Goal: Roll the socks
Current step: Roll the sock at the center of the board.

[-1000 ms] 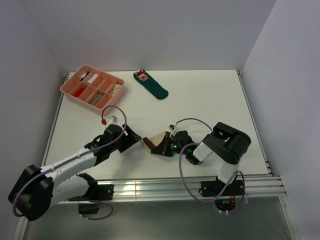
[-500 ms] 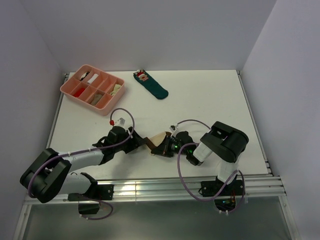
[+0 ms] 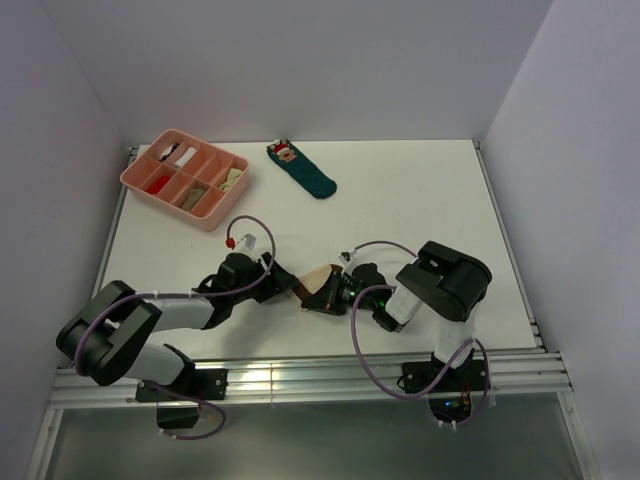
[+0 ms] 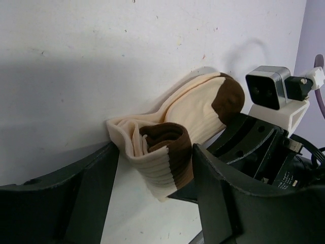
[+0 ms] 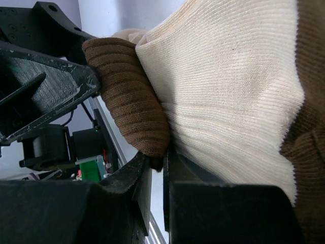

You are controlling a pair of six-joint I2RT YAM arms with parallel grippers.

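Note:
A cream sock with dark brown bands [image 3: 318, 280] lies partly rolled at the front middle of the table, between my two grippers. In the left wrist view the sock [image 4: 195, 109] has its rolled cuff end between the fingers of my left gripper [image 4: 155, 152], which is open and straddles the roll. It shows in the top view as the left gripper [image 3: 291, 284]. My right gripper [image 3: 336, 290] is shut on the sock's brown edge. The right wrist view shows this gripper [image 5: 157, 162] and the sock [image 5: 228, 86] draped over it.
A pink compartment tray [image 3: 135, 180] with small items stands at the back left. A dark teal sock with a red-and-white figure [image 3: 305, 172] lies at the back middle. The metal rail of the table's front edge [image 3: 300, 378] is just in front of the grippers.
My left arm has swung right and reached the sock, and its fingers now straddle the rolled end. The right gripper has kept its hold and barely moved.

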